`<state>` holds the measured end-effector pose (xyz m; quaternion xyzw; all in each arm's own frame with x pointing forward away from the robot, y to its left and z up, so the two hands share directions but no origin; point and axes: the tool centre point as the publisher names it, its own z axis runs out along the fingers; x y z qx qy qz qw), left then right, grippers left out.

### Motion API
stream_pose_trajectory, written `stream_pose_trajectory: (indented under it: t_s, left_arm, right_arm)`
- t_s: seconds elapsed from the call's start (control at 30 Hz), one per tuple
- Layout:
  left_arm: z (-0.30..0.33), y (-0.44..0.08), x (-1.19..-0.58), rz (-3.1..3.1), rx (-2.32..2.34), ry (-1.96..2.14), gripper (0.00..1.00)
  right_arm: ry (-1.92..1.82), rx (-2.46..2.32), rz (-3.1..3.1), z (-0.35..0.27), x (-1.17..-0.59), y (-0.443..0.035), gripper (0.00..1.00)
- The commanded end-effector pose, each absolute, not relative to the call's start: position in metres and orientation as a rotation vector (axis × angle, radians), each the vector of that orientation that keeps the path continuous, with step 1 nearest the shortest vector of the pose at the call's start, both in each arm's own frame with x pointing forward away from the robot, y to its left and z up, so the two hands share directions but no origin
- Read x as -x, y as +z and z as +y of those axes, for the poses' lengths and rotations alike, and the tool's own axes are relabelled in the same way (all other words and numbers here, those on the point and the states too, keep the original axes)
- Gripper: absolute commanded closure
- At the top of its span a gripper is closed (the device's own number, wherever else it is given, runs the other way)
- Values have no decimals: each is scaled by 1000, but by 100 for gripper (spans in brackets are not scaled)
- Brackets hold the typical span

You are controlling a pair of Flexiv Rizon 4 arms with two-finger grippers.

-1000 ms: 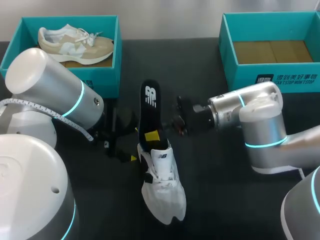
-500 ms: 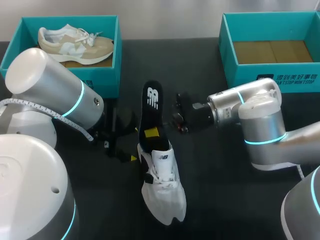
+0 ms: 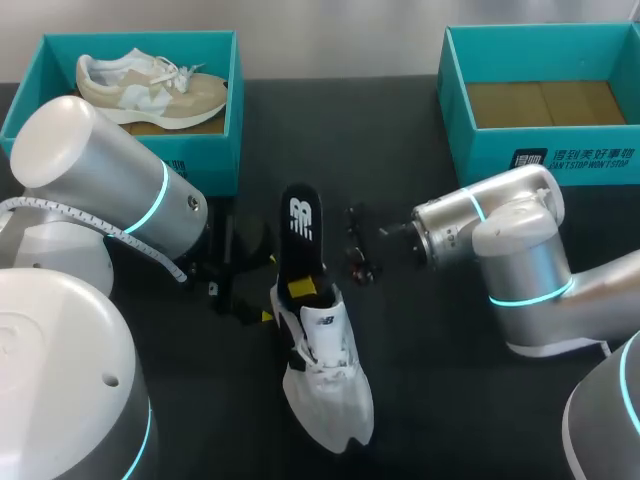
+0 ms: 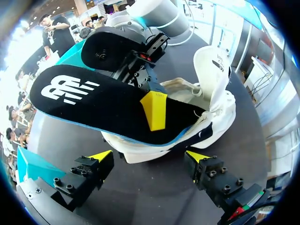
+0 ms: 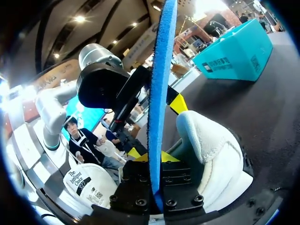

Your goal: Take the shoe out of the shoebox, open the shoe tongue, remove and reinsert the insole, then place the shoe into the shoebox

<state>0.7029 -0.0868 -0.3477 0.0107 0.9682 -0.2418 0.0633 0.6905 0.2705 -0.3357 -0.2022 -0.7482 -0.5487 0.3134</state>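
A white shoe (image 3: 325, 375) lies mid-table with its heel towards the far side. The black insole (image 3: 300, 225) sticks out of its heel opening, its front end inside the shoe (image 4: 213, 89). My right gripper (image 3: 303, 288) is shut on the insole (image 5: 159, 93) near the shoe's collar, one yellow tip on each face, with the blue edge running up between them. My left gripper (image 4: 149, 157) stands open just left of the heel, a finger to either side and below the insole (image 4: 89, 96), holding nothing. In the head view it (image 3: 262, 288) sits left of the heel.
A teal shoebox (image 3: 225, 110) at the far left holds a beige shoe (image 3: 150, 85). A second teal shoebox (image 3: 460, 110) at the far right has only brown card on its floor. Bare black table lies in front of the shoe.
My right gripper has closed on the insole and its wrist has turned. The insole's free end has shifted a little towards the shoe. My left arm has stayed still.
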Motion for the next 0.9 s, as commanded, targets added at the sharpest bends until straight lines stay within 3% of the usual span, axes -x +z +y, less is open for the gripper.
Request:
stream_pose_trajectory:
  t_s: [0.03,0.9]
  left_arm:
    - [-86,-347,-703,2926,-33,-729,0]
    - [-86,-347,-703,2926,-33,-729,0]
  right_arm:
    - [-1438,543,-1986,271,-685,-335,100]
    - [-1291,660,-2015,268,-669,-350,100]
